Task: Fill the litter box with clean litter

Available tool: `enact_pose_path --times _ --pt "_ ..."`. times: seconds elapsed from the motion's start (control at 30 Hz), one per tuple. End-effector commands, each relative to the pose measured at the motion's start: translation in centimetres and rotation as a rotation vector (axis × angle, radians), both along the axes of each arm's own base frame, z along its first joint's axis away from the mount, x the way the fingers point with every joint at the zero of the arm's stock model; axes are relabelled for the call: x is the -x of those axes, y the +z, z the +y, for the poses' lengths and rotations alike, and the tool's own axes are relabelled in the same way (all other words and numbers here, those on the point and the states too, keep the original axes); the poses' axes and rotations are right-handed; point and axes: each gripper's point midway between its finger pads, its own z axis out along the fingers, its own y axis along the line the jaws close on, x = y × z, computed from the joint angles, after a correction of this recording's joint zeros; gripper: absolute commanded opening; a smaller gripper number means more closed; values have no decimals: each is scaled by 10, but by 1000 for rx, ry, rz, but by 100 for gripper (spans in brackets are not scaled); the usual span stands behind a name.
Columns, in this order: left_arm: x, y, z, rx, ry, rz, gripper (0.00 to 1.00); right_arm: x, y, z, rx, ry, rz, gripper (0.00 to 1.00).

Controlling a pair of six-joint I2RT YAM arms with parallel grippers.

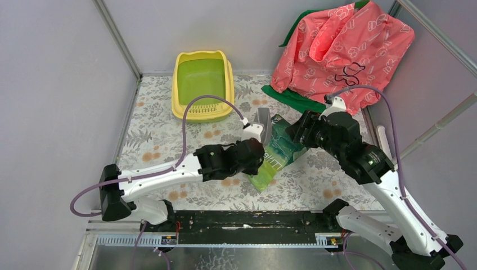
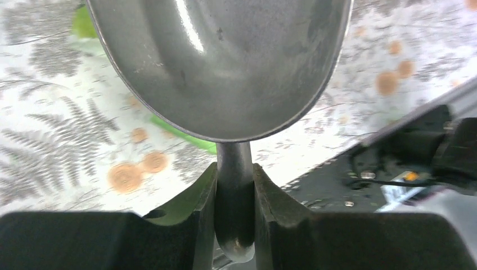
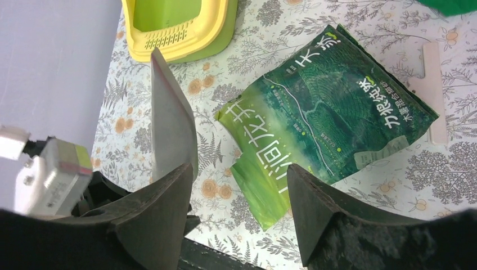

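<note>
My left gripper (image 2: pixel 234 188) clenches the slim stem of one smooth grey metal scoop (image 2: pixel 219 62). My right gripper (image 3: pixel 239 177) hangs spread wide above one glossy green bag (image 3: pixel 332 107) lying on the floral cloth (image 1: pixel 152 140). The one litter box (image 1: pixel 203 111), rounded yellow plastic with a slotted lip, sits well beyond both, a little left of centre.

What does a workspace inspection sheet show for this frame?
Surface: floral-print tablecloth, flat.
Job's things: rectangular yellow plastic litter box, green inside, no litter seen; glossy green bag lying flat.
Clutter: pink patterned cloth, green cloth, white plastic strip.
End effectors: left end effector shut on grey metal scoop handle; right end effector open, near the bag.
Cables: purple cables looping off both wrists.
Surroundings: plain grey walls.
</note>
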Motion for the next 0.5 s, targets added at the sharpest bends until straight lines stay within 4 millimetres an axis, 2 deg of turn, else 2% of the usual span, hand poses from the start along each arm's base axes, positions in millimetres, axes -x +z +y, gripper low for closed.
enact_pose_path --times 0.0,0.13,0.27,0.47 --pt "-17 13 40 -204 92 -213 0 8 21 6 18 75 -9 69" --pt "-8 22 43 -235 64 -284 0 7 25 11 70 126 9 71" --pt "8 31 38 -263 -5 -358 0 7 26 28 77 227 38 71" --pt "30 28 32 -291 -103 -395 0 8 38 40 38 303 30 70"
